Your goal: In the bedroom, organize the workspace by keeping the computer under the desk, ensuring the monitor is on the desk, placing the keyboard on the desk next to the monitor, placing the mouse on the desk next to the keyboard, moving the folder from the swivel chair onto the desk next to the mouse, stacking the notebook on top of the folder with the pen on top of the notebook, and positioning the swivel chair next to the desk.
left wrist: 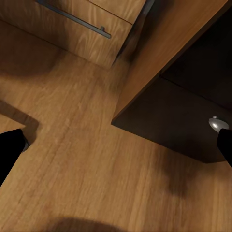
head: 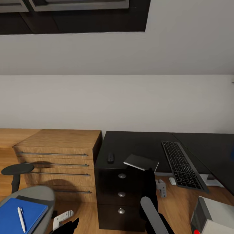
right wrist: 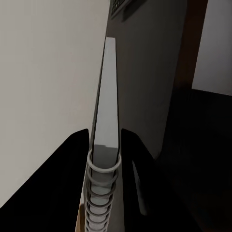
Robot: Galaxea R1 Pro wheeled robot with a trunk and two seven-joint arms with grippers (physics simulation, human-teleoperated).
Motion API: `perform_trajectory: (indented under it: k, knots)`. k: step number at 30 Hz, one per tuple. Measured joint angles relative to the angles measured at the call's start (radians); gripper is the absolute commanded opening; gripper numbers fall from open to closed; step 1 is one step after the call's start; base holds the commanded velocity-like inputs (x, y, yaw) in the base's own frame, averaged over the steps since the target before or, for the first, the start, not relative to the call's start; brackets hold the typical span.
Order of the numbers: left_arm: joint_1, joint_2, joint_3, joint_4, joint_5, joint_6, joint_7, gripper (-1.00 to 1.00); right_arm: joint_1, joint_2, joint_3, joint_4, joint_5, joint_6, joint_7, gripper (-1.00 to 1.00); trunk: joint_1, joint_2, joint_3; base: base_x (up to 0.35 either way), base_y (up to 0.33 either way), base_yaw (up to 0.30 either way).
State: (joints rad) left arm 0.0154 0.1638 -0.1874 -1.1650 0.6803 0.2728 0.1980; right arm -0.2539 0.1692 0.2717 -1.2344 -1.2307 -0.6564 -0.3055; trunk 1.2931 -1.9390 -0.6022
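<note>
My right gripper (head: 148,171) is shut on the dark spiral-bound notebook (head: 141,162), holding it just above the front edge of the black desk (head: 136,143); in the right wrist view the notebook (right wrist: 107,96) sits edge-on between the fingers. The mouse (head: 110,157) lies on the desk to its left, the keyboard (head: 182,164) to its right. The blue folder (head: 19,216) rests on the swivel chair (head: 39,193) with the pen (head: 21,219) on it. My left gripper (left wrist: 116,147) hangs open over the floor beside the drawer unit. The computer (head: 211,216) stands low right. The monitor is out of view.
A wooden dresser (head: 58,156) with bar handles stands directly left of the desk's drawer unit (head: 121,195). The chair's black armrest (head: 17,169) rises in front of the dresser. A sloped grey wall and a dark-framed skylight (head: 74,16) lie behind.
</note>
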Motion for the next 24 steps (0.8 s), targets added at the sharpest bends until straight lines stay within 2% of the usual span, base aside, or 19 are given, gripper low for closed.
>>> perform_trajectory:
  k: [5,6,24]
  knots:
    - [0.0,0.0,0.0,0.0,0.0,0.0,0.0,1.0,0.0,0.0,0.001,0.0,0.0,0.0,-0.001,-1.0,0.0,0.0,0.0,0.001,0.0,0.0]
    - [0.0,0.0,0.0,0.0,0.001,0.0,0.0,1.0,0.0,0.0,0.001,0.0,0.0,0.001,-0.001,1.0,0.0,0.0,0.0,0.0,0.0,0.0]
    - [0.0,0.001,0.002,0.0,0.001,-0.001,0.0,1.0,0.0,0.0,-0.001,0.001,0.001,0.005,-0.001,1.0,0.0,0.0,0.0,0.0,0.0,0.0]
